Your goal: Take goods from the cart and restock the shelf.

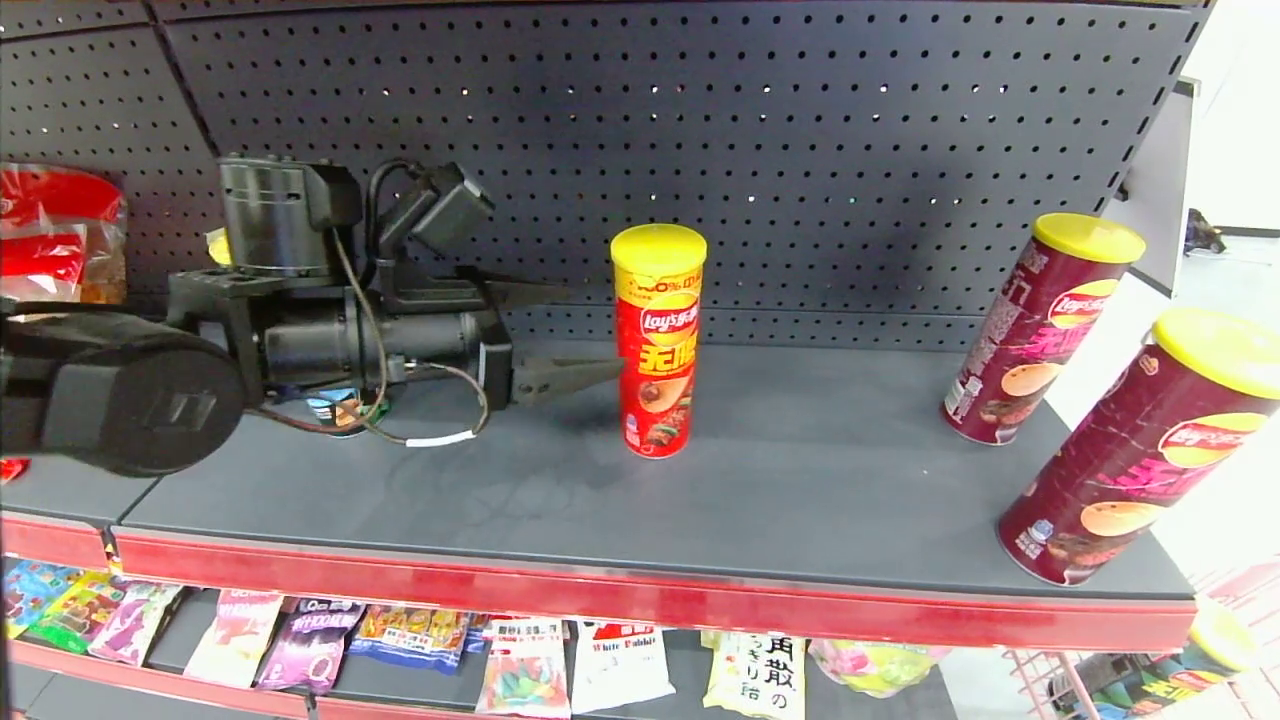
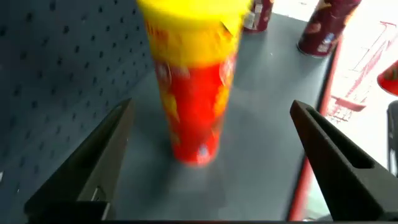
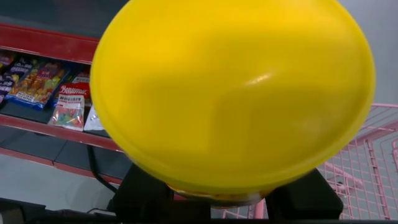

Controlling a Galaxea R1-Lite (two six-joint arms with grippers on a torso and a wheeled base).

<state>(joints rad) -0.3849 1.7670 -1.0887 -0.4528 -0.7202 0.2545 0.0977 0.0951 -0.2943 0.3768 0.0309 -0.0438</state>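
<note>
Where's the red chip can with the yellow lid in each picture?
Head view: the red can stands mid-shelf, just past the left gripper.
Left wrist view: the same can, upright between the open fingers.
Right wrist view: the big yellow lid up close belongs to another can.
Shared landmark: the two maroon cans farther along the shelf, in the head and left wrist views.
</note>
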